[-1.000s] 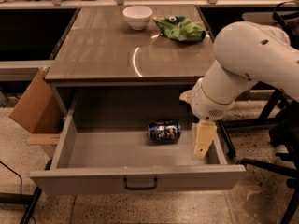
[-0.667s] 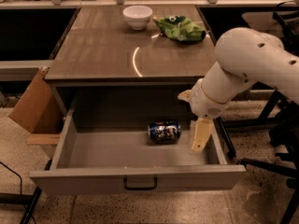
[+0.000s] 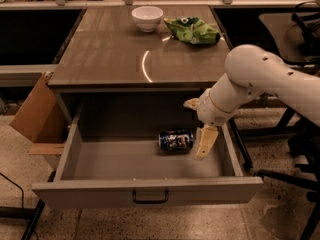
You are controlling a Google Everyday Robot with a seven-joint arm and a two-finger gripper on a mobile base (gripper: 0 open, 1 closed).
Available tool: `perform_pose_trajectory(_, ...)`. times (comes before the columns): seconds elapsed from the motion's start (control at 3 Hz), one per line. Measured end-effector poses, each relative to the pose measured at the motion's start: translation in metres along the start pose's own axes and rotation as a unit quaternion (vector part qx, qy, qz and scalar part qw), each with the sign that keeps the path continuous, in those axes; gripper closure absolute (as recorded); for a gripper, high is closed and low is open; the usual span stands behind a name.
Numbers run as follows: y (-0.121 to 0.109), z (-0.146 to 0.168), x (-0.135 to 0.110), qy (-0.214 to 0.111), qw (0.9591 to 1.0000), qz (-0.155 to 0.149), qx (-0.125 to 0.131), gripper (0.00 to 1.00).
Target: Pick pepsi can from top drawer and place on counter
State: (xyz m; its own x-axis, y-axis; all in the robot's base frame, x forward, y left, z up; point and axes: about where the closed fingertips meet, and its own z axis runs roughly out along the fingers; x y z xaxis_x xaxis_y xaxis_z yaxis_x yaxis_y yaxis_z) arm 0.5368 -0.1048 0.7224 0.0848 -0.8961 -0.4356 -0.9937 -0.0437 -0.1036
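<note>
The pepsi can (image 3: 176, 140) lies on its side on the floor of the open top drawer (image 3: 145, 194), right of the drawer's middle, toward its back wall. The gripper (image 3: 206, 142) hangs inside the drawer near its right wall, just beside the can. The claw is spread, but I cannot tell whether it touches the can.
</note>
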Motion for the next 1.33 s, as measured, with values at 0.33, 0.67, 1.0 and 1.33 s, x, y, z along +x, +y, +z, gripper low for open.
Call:
perform_pose_trajectory(0.33, -0.014, 0.029, -0.001, -0.006, 1.0000, 0.003, -0.001, 0.00)
perform_pose_trajectory(0.67, -0.021, 0.054, -0.003, -0.001, 0.9999, 0.009, -0.004, 0.00)
perform_pose_trajectory(1.0, -0.023, 0.075, -0.002, 0.006, 0.9997, 0.017, -0.014, 0.00)
perform_pose_trajectory(1.33, -0.019, 0.093, 0.001, 0.015, 0.9993, 0.022, -0.027, 0.16)
